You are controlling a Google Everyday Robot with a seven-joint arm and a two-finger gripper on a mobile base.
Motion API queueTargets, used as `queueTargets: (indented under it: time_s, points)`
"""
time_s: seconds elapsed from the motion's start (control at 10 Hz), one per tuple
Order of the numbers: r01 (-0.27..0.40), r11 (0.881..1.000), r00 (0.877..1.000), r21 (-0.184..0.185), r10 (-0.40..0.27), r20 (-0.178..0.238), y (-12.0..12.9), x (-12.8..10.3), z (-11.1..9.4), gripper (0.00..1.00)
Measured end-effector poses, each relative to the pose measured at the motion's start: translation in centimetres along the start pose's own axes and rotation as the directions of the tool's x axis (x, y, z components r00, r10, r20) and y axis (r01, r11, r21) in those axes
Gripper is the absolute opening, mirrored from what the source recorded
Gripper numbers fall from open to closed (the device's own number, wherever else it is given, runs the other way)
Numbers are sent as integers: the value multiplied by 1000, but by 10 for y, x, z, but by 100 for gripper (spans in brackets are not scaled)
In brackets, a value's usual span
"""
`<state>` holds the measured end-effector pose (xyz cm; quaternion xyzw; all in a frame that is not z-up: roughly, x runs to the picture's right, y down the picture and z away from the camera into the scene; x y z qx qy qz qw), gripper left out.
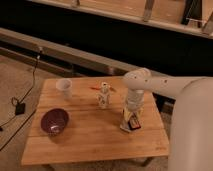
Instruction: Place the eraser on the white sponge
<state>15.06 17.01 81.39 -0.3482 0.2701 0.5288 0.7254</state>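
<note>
Gripper (131, 118): low over the worktop's (95, 142) right side; whether the jaws are wide or closed, cannot tell.
Eraser (134, 124): at white sponge (125, 123), beneath arm.
Risk: eraser could slide off if released off-centre.

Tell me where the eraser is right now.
In the camera view the eraser lies near the wooden table's right edge, just below the hand and beside the white sponge, right of the patterned figurine.

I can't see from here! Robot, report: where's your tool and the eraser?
Tool low over the white sponge. Eraser at the sponge's right edge, under the tool. Figurine nearby, not in the way.
</note>
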Motion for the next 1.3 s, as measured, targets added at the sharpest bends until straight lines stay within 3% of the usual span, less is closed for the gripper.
queueTargets:
  time_s: [0.7, 0.9, 1.3]
  points:
    - [-38, 999, 999, 3, 38, -24, -14, -21, 17, 1]
    - [-27, 1000, 999, 0, 27, -35, -13, -22, 19, 15]
    - [-28, 1000, 999, 0, 28, -37, -14, -25, 19, 56]
